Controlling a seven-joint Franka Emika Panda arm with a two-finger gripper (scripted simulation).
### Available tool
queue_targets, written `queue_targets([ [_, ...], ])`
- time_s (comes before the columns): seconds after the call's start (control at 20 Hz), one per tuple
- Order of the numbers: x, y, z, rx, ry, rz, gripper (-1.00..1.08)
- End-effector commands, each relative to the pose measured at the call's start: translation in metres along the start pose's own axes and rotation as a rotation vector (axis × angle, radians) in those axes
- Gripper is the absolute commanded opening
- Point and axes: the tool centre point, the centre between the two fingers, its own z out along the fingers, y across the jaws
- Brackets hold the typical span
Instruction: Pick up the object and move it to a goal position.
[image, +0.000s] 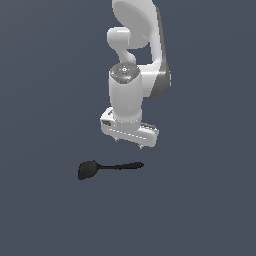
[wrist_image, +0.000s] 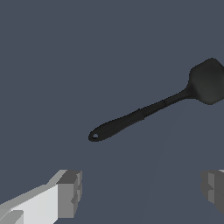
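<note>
The black spatula (image: 102, 168) lies flat on the dark grey floor, its broad, angular blade toward the exterior view's left and its thin handle pointing right. In the wrist view the spatula (wrist_image: 144, 113) lies diagonally, with the handle end with a small hole nearest the fingers. My gripper (image: 129, 142) hangs above and slightly behind the handle end, apart from the spatula. Its jaws are wide open and empty; the grey fingertips (wrist_image: 70, 192) show at both sides of the wrist view, with the gripper's midpoint (wrist_image: 142, 192) short of the handle.
The white arm (image: 135, 55) rises behind the gripper. The plain dark grey floor (image: 45, 125) stretches all around the spatula.
</note>
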Motion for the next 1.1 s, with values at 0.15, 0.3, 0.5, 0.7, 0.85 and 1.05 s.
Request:
queue_targets([
  [0.15, 0.01, 0.011, 0.017, -0.005, -0.009, 0.178, 1.0],
  [0.3, 0.016, 0.017, 0.026, -0.01, -0.013, 0.274, 1.0],
  [0.5, 0.023, 0.026, 0.038, -0.017, -0.016, 0.402, 1.0],
  [0.7, 0.029, 0.035, 0.05, -0.025, -0.018, 0.528, 1.0],
  [0.85, 0.034, 0.042, 0.059, -0.032, -0.018, 0.623, 1.0],
  [1.05, 0.04, 0.051, 0.071, -0.042, -0.017, 0.748, 1.0],
])
